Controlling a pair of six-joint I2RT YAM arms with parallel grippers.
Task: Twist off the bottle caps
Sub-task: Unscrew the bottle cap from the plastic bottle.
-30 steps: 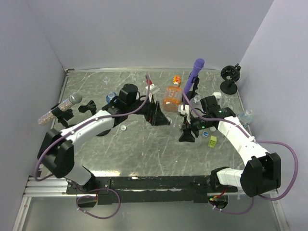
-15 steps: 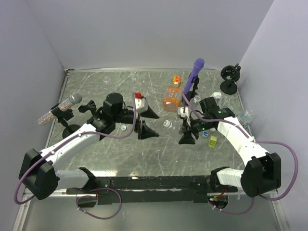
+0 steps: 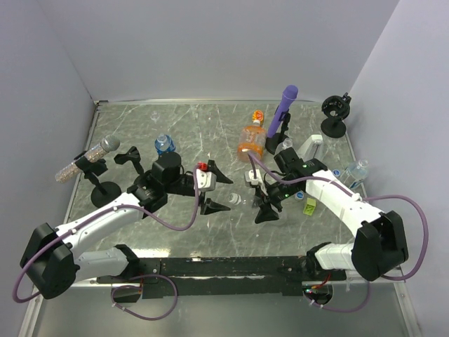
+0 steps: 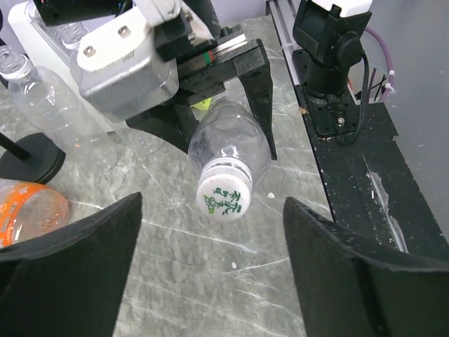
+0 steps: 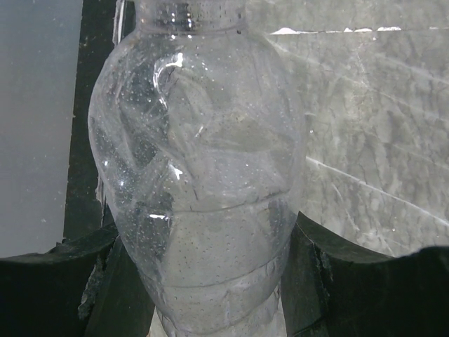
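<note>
Over the worktop [image 3: 189,126] my left arm [image 3: 105,217] had swung away from the orange bottle [image 3: 250,140] at the back and come round to face my right side. My right fingers [image 5: 351,288] stayed clamped on the belly of the clear bottle [image 4: 228,144], holding it up off the worktop near the middle with its neck turned toward the left. My left fingers [image 4: 63,274] stood spread wide on either side of the white cap [image 4: 224,196], not touching it. I judged the cap was still screwed on. The approach looked finished, so closing on the cap and twisting came next.
</note>
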